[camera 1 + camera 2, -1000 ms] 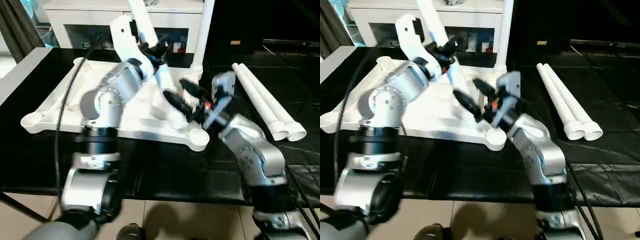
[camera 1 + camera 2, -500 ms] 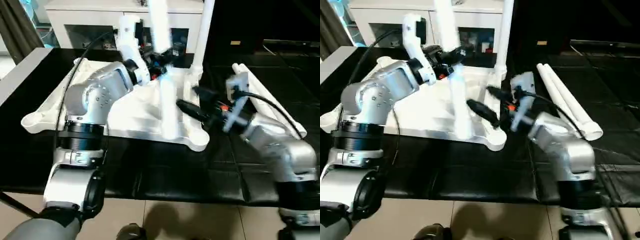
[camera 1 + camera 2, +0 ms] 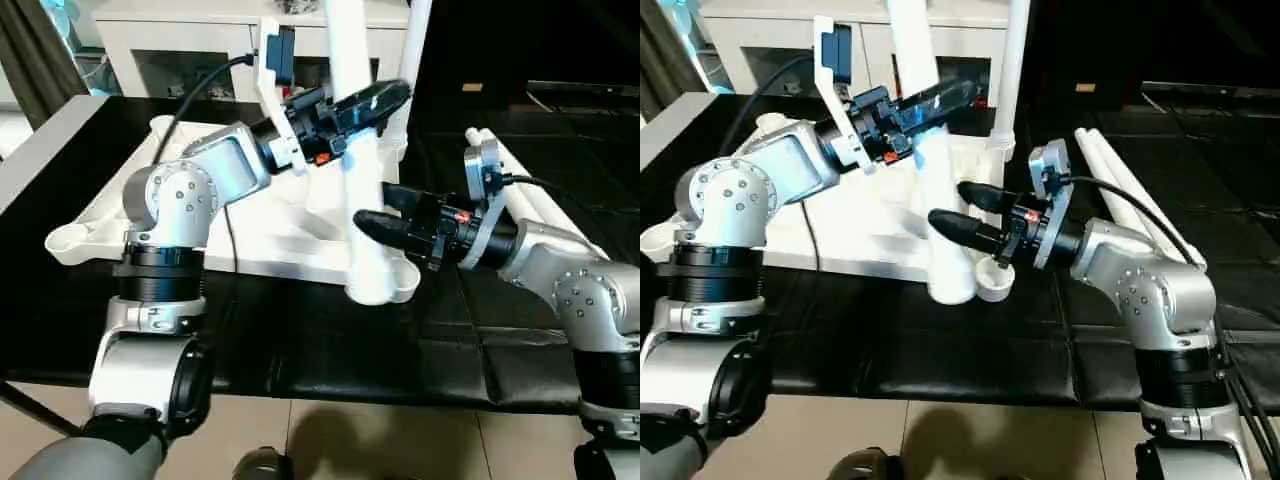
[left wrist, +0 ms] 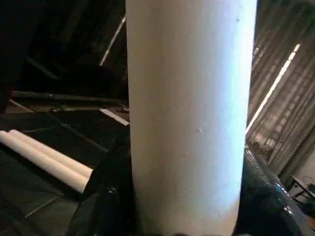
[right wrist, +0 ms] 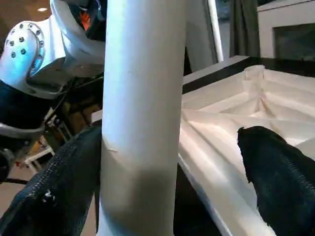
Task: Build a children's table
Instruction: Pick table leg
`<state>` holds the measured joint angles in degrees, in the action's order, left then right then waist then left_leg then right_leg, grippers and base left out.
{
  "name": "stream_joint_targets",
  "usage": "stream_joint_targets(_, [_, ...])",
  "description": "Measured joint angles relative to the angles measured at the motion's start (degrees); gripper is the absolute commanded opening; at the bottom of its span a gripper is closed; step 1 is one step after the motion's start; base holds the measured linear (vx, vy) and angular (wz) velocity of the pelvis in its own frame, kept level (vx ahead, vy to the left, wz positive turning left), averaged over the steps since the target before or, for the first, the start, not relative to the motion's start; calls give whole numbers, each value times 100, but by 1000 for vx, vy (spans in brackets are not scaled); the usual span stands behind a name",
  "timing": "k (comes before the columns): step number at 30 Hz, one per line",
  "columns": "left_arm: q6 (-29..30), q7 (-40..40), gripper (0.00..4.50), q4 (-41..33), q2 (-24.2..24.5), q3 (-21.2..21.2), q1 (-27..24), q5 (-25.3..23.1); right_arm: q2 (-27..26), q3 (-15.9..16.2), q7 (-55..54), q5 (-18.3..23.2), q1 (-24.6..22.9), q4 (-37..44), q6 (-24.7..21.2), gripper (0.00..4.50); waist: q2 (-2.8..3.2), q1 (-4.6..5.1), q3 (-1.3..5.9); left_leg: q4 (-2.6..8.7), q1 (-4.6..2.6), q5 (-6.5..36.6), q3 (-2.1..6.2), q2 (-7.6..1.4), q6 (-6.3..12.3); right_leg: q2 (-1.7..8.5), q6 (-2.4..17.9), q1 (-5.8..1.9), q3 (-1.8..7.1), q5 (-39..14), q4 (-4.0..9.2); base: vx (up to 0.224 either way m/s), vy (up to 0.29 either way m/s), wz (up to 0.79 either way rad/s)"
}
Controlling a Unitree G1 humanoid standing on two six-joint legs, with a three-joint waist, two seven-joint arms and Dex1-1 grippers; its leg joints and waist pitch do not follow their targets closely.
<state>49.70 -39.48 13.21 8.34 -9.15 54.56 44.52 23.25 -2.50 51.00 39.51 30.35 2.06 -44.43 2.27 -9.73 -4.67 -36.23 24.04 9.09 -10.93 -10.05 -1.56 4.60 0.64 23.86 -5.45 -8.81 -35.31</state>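
Leg [image 3: 362,200] is being pinched by left gripper [image 3: 352,105]; right gripper [image 3: 385,210] is being held spread around it. Risk: misaligned leg jamming against the tabletop [image 3: 110,215] corner socket [image 3: 400,280].

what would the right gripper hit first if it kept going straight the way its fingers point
Most likely the leg held by the left gripper. The right gripper is open, its fingers pointing at the lower part of that upright leg; the right wrist view shows the leg between them. Whether they touch it yet is unclear.
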Motion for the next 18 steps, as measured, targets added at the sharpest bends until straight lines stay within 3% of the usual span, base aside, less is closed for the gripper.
stream_joint_targets(9, [236, -109, 179, 0, -20, -39, 0, 252, -111, 5, -45, 181, 143, 6, -222, 450, -4, -7, 2, 0, 1, 0, -1, 0, 0, 1, -7, 0, 0, -4, 0, 0, 0, 0])
stream_joint_targets(14, [293, -437, 179, -62, 3, 104, -4, 312, 63, 6, 272, 526, 130, 6, -658, 450, -32, -8, 17, 0, 1, 0, -2, 1, 1, 3, -9, 1, 0, -5, 0, 0, 0, 0])
stream_joint_targets(15, [292, -494, 179, -97, 4, 136, -5, 311, 113, 44, 341, 534, 119, 8, -674, 423, -40, -7, 21, 0, 0, 0, -3, 1, 0, 3, -9, 1, 0, -6, 0, 0, 0, 0])
stream_joint_targets(18, [253, -593, 179, -202, 31, 260, -41, 287, 193, 231, 514, 463, 62, 4, -638, 412, -76, -3, 43, 1, -2, 0, -2, 0, 0, 3, -11, 0, 0, -6, -2, 0, 0, 0])
